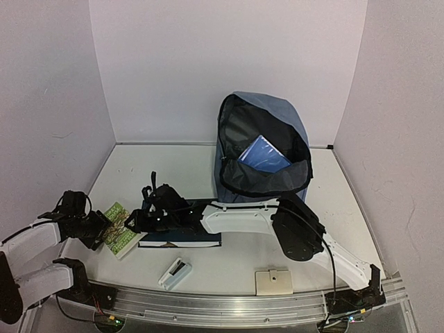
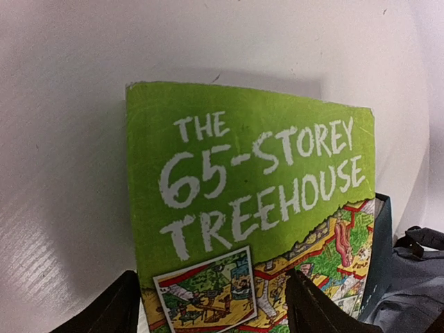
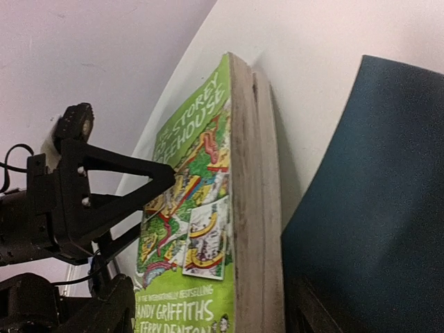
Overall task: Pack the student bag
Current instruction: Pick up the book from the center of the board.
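Note:
The student bag (image 1: 291, 128) stands open at the back right with a blue book (image 1: 262, 155) inside. A green paperback (image 1: 119, 232) lies at the front left. My left gripper (image 1: 104, 229) is open just over its cover (image 2: 250, 180), one finger (image 2: 316, 305) on each side. My right gripper (image 1: 133, 220) reaches in from the right, open, its fingers (image 3: 111, 312) straddling the paperback's page edge (image 3: 253, 208). One left-gripper fingertip (image 3: 161, 177) rests at the cover.
A dark blue book (image 1: 182, 240) lies under my right arm, beside the paperback, and shows in the right wrist view (image 3: 368, 208). A white rectangular object (image 1: 175, 272) and a beige card (image 1: 274, 282) lie near the front rail. Walls enclose the table on three sides.

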### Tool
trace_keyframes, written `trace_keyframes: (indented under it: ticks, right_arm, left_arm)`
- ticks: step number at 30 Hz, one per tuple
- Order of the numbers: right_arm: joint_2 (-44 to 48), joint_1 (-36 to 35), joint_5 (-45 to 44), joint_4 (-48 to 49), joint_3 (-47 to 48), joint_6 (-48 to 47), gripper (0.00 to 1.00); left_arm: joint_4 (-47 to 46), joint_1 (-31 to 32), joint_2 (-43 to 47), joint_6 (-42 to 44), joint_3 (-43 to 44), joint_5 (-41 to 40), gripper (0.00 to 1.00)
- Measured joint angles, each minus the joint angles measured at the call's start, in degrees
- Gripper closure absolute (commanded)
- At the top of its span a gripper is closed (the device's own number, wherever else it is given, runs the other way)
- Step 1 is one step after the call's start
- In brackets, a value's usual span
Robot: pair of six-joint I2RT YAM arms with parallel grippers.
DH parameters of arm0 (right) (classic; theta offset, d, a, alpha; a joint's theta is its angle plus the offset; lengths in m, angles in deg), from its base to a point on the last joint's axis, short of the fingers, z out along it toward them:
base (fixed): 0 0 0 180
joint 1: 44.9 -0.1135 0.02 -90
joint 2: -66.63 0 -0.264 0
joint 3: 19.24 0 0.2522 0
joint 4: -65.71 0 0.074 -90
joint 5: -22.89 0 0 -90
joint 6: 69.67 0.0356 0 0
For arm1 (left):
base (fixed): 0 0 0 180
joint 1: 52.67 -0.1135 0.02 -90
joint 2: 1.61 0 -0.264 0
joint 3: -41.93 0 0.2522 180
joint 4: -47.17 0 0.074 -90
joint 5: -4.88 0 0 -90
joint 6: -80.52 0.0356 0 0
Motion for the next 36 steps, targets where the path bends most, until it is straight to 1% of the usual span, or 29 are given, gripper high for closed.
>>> trace_keyframes:
  ticks: [3, 7, 12, 15, 19, 21, 23, 24, 29, 32, 36]
  right_arm:
    - [-0.6, 0.2, 2.1, 2.1, 0.0, 2.4, 0.33]
    - [-1.4, 0.6, 4.0, 4.2, 0.0, 5.3, 0.45]
    - [-1.9, 1.1, 4.3, 6.0, 0.0, 7.5, 0.52]
    - [-2.0, 1.2, 4.3, 6.8, 0.0, 8.2, 0.58]
    - [-2.0, 1.2, 4.4, 8.0, 0.0, 8.5, 0.74]
    - [-2.0, 1.2, 4.6, 8.7, 0.0, 8.3, 0.86]
    - [-1.9, 1.1, 4.6, 9.3, 0.0, 7.4, 0.97]
    - [-1.8, 1.1, 4.5, 9.4, -0.2, 7.1, 0.99]
    - [1.2, 0.3, 1.8, 9.6, -4.0, 2.9, 1.0]
    - [6.3, -0.9, -1.9, 9.0, -8.7, -0.8, 1.0]
    - [17.6, -2.2, -7.9, 7.3, -16.5, -6.9, 1.0]
  left_arm:
    - [-0.5, -0.3, 0.8, -0.6, -1.3, 0.5, 0.33]
    - [-0.7, -0.4, 2.2, -1.3, -2.4, 1.1, 0.34]
    - [-0.6, -0.6, 3.5, -1.7, -2.5, 1.3, 0.35]
    - [-0.6, -0.6, 3.6, -2.1, -2.5, 1.6, 0.37]
    - [-0.6, -0.6, 3.6, -2.7, -2.8, 2.3, 0.37]
    - [-0.4, -0.6, 3.8, -2.8, -2.8, 2.6, 0.36]
    - [0.0, -0.6, 4.2, -2.9, -2.8, 2.7, 0.34]
    - [0.1, -0.6, 4.4, -2.9, -2.8, 2.7, 0.32]
    - [2.0, -0.7, 5.6, -2.3, -1.7, 4.8, 0.08]
    - [4.2, -0.5, 6.1, -0.2, 1.8, 7.4, 0.03]
    - [5.7, -0.5, 6.6, 4.5, 9.4, 11.7, 0.01]
